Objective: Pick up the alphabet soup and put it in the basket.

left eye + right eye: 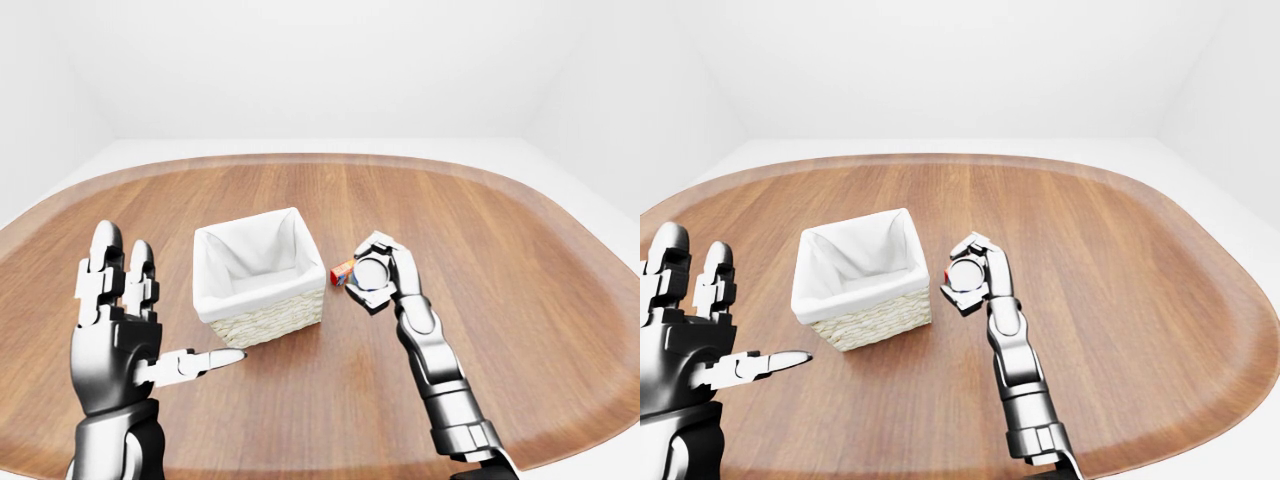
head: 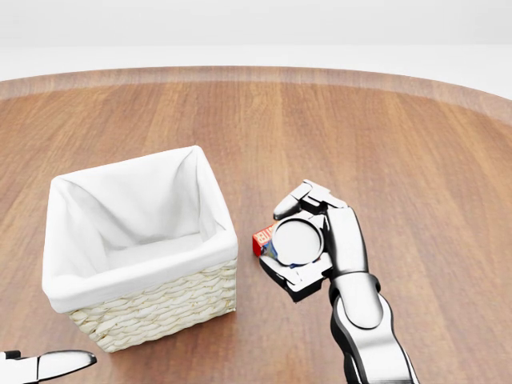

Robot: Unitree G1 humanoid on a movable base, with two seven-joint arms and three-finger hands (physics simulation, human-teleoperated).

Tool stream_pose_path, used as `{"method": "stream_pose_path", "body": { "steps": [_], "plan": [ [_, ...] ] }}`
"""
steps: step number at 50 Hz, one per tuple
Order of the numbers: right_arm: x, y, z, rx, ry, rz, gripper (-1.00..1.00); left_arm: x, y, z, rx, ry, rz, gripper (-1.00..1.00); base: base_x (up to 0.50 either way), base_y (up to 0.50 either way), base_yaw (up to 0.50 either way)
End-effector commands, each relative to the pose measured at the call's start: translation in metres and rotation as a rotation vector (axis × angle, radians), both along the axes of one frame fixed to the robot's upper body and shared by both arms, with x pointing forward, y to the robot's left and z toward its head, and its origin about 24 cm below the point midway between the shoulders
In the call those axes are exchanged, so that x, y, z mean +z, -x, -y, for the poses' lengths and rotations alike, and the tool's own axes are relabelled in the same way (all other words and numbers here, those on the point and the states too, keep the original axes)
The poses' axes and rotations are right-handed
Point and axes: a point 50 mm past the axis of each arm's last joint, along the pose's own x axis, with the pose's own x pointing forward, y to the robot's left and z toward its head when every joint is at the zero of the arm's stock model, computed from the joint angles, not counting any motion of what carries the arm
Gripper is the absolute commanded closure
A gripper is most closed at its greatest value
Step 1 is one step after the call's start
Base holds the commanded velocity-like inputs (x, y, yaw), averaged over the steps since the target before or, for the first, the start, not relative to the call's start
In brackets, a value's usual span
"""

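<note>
The alphabet soup can [image 2: 294, 242] lies on its side in my right hand [image 2: 302, 240], the hand's round white disc facing the camera and a red object on the table showing at the left. My fingers are closed round it, just to the right of the basket. The basket [image 2: 152, 308] is woven wicker with a white cloth liner [image 2: 132, 210] and looks empty. My left hand [image 1: 130, 320] is open, fingers up, to the left of the basket and holds nothing.
Everything sits on a large oval wooden table [image 1: 500, 230] with a pale rim. White floor and walls lie beyond it. A small red and blue object is on the table, partly hidden by my right hand.
</note>
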Motion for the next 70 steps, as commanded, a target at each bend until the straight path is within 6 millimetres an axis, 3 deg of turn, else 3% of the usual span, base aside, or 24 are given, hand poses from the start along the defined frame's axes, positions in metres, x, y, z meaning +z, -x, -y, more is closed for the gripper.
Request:
{"method": "stream_pose_path", "body": {
  "steps": [1, 12, 13, 16, 17, 33, 51, 52, 70],
  "plan": [
    [0.053, -0.005, -0.018, 0.029, -0.035, 0.201, 1.00, -0.001, -0.002, 0.000, -0.002, 0.002, -0.004, -1.00, 0.00, 0.00, 0.00],
    [0.069, -0.003, -0.025, 0.044, -0.045, 0.267, 1.00, 0.001, 0.000, -0.002, 0.002, 0.002, 0.009, -1.00, 0.00, 0.00, 0.00],
    [0.082, -0.003, -0.027, 0.047, -0.059, 0.314, 1.00, 0.001, 0.000, -0.002, 0.001, 0.003, 0.008, -1.00, 0.00, 0.00, 0.00],
    [0.083, -0.003, -0.028, 0.047, -0.060, 0.317, 1.00, 0.001, 0.000, -0.002, 0.000, 0.003, 0.008, -1.00, 0.00, 0.00, 0.00],
    [0.099, 0.003, -0.032, 0.058, -0.074, 0.386, 1.00, 0.002, 0.001, -0.003, 0.002, 0.004, 0.015, -1.00, 0.00, 0.00, 0.00],
    [0.129, 0.015, -0.050, 0.095, -0.109, 0.511, 1.00, 0.003, 0.000, -0.003, -0.001, 0.003, 0.019, -1.00, 0.00, 0.00, 0.00],
    [0.117, 0.004, -0.078, 0.133, -0.073, 0.432, 1.00, 0.005, 0.002, -0.002, -0.006, 0.002, 0.027, -1.00, 0.00, 0.00, 0.00],
    [0.111, -0.003, -0.088, 0.141, -0.056, 0.391, 1.00, 0.006, 0.003, -0.002, -0.010, 0.001, 0.033, -1.00, 0.00, 0.00, 0.00],
    [0.106, -0.013, -0.118, 0.165, 0.004, 0.339, 1.00, 0.007, 0.004, -0.002, -0.015, 0.002, 0.038, -1.00, 0.00, 0.00, 0.00]
  ]
}}
